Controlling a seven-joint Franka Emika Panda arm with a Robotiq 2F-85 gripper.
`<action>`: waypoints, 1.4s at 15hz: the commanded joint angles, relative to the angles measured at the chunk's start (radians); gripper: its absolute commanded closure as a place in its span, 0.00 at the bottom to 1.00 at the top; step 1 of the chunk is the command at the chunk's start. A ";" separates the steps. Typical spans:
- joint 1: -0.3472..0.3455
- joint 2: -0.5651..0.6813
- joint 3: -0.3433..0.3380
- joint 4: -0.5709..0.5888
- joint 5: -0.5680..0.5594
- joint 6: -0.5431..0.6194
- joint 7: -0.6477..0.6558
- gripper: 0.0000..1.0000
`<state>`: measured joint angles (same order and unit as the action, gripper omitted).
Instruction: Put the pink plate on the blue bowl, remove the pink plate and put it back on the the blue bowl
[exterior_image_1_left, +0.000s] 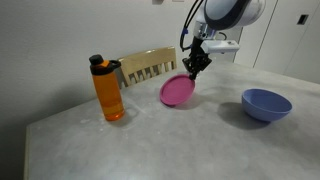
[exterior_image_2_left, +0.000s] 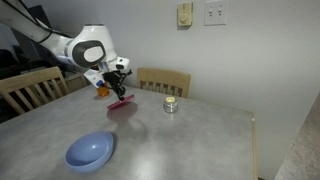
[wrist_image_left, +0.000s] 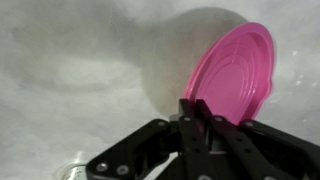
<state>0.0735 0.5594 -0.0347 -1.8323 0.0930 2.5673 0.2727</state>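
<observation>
The pink plate hangs tilted above the table, held by its rim. My gripper is shut on that rim, and the plate dangles below the fingers. In an exterior view the plate looks thin and edge-on under the gripper. The wrist view shows the plate slanting up to the right from my shut gripper. The blue bowl sits upright on the table, well apart from the plate; in an exterior view the bowl is near the front edge.
An orange bottle with a black cap stands on the table. A small jar sits near the far edge. Wooden chairs stand behind the grey table, with another chair by the bottle.
</observation>
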 joint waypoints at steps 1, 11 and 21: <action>0.014 -0.085 -0.012 -0.093 -0.019 0.055 0.011 0.97; 0.004 -0.124 0.002 -0.106 -0.029 0.056 0.013 0.64; -0.025 0.021 0.019 -0.041 0.038 0.016 -0.007 0.02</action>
<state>0.0737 0.5363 -0.0306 -1.9198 0.1099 2.6240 0.2919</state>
